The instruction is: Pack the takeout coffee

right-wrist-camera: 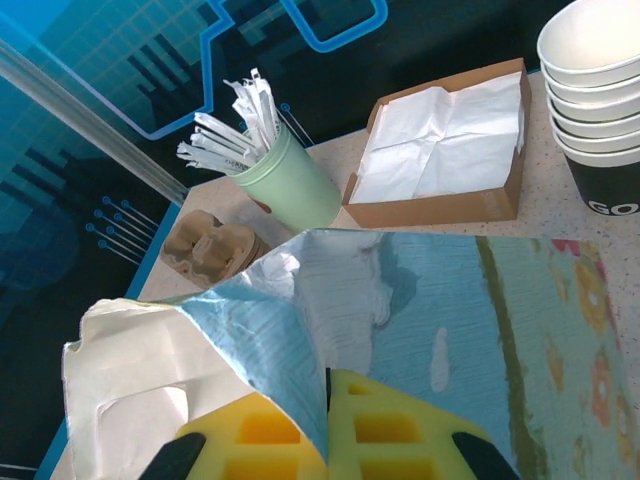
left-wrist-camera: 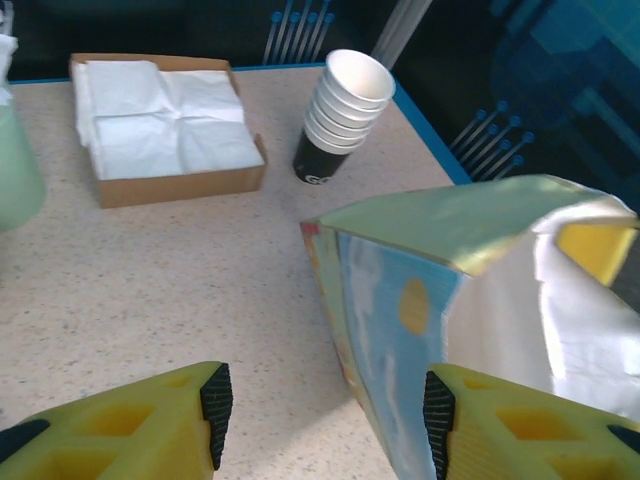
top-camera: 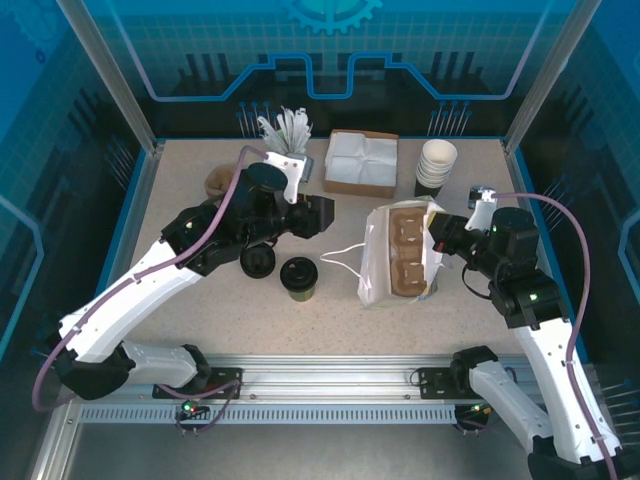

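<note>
Standing takeout coffee [top-camera: 298,278] | near parted left fingers [left-wrist-camera: 215,402], untouched | right fingers [right-wrist-camera: 385,430] pinching bag [right-wrist-camera: 450,310]

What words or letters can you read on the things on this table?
"GO": white letters on the black bottom cup of the stack. They are cut off at the picture's edge in the right wrist view, so the rest cannot be read.
The bag has printed pictures, but no words that I can read.
Anything else is too small or blurred to read.
</note>
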